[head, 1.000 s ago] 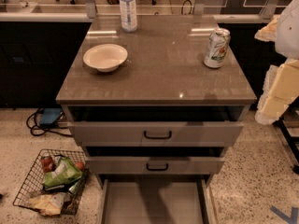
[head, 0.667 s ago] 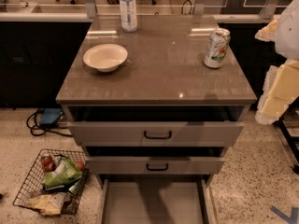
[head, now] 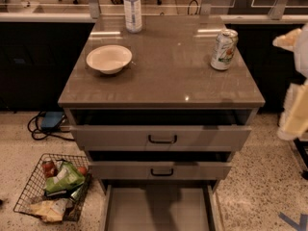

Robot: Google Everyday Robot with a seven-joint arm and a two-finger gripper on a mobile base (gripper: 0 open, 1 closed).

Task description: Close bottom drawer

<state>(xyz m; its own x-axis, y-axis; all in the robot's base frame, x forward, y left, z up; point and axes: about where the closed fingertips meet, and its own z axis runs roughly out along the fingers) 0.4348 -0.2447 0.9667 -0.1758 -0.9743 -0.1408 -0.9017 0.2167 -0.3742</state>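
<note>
The bottom drawer (head: 159,207) is pulled far out of the cabinet. Its plain grey tray shows, and its front and handle are cut off by the lower edge of the view. The two drawers above it, the middle drawer (head: 161,170) and the top drawer (head: 162,137), each have a black bar handle and stand slightly out. My gripper (head: 294,110) is on the cream-white arm at the right edge of the view. It is well above the cabinet top, to the right of the cabinet and apart from every drawer.
On the cabinet top (head: 163,76) stand a white bowl (head: 109,58), a water bottle (head: 133,7) and a soda can (head: 224,49). A wire basket (head: 53,186) of snacks sits on the floor at the left, with cables (head: 43,124) behind it.
</note>
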